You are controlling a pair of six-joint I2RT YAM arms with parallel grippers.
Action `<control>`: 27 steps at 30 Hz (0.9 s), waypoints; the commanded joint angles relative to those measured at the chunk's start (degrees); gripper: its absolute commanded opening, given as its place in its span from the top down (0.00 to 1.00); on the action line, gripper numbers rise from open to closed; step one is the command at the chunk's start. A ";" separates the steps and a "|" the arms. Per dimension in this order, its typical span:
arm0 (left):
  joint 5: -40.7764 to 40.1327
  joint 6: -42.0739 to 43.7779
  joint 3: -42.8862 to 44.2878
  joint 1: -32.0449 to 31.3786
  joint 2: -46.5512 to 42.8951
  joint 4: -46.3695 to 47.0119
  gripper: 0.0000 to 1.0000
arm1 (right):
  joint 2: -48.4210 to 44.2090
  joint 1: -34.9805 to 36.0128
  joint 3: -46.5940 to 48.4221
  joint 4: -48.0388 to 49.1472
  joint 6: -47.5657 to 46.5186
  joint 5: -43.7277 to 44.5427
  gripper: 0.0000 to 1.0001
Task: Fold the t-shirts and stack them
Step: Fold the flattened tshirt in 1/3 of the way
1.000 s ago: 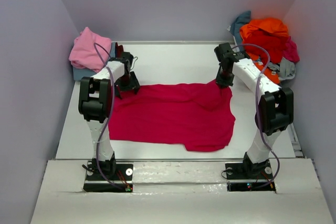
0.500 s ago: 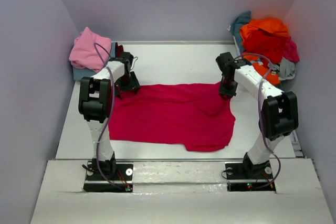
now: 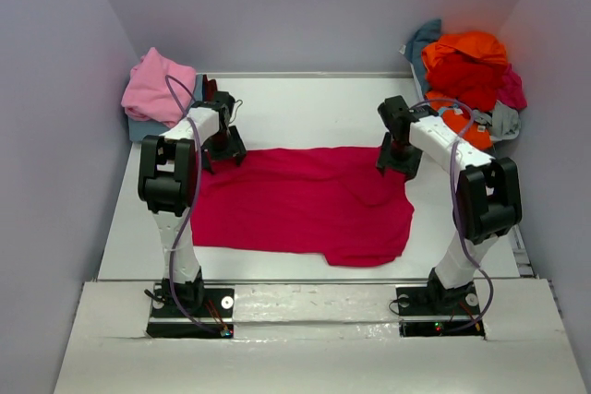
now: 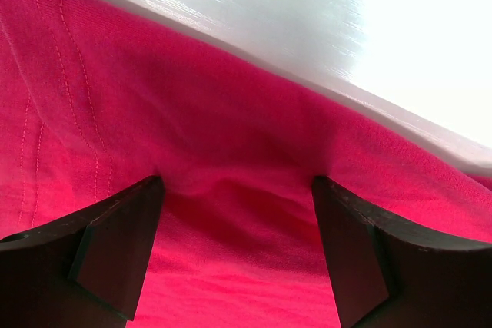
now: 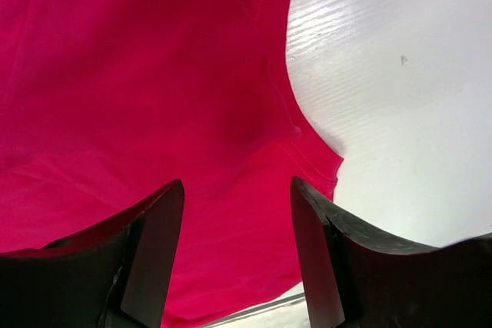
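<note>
**Top external: tee (image 3: 295, 205) lying flat, both jaws open, first fold done**

Left gripper (image 3: 222, 147) sits low at the tee's far-left corner, jaws wide, gripping nothing. Left wrist shows cloth puckered between the jaws, hem stitching to their left, glossy white table (image 4: 307, 13) beyond. The tee lies between the two grippers: soft magenta-red knit, light ripples, near edge uneven. Right gripper (image 3: 399, 159) is at the far-right corner, jaws apart, holding nothing. The hemmed edge curves off right of them.

My read: the first fold is done and further folding comes next. Both jaws need to pinch the far corners and carry them together to the near hem. Pink pile (image 3: 159, 85) is behind the left jaws, orange pile (image 3: 471, 60) behind the right.
</note>
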 commanded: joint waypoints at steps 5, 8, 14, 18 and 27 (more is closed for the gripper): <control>-1.63 0.46 1.18 0.27 -3.37 -2.04 0.10 | 3.24 -0.25 3.77 3.63 -1.66 -6.08 0.38; -1.81 0.02 1.53 0.27 -3.54 -2.65 0.10 | 5.62 -0.25 4.92 5.11 -3.15 -9.67 0.39; -2.60 -0.42 1.53 0.27 -4.16 -3.27 0.10 | 10.10 0.80 4.66 6.17 -4.21 -12.49 0.40; -3.56 -0.59 1.61 0.27 -4.33 -3.79 0.10 | 10.54 0.80 3.16 7.41 -4.39 -13.55 0.40; -6.03 -2.79 1.96 1.49 -2.49 -5.29 0.10 | 12.30 0.80 -1.58 9.95 -5.00 -14.70 0.40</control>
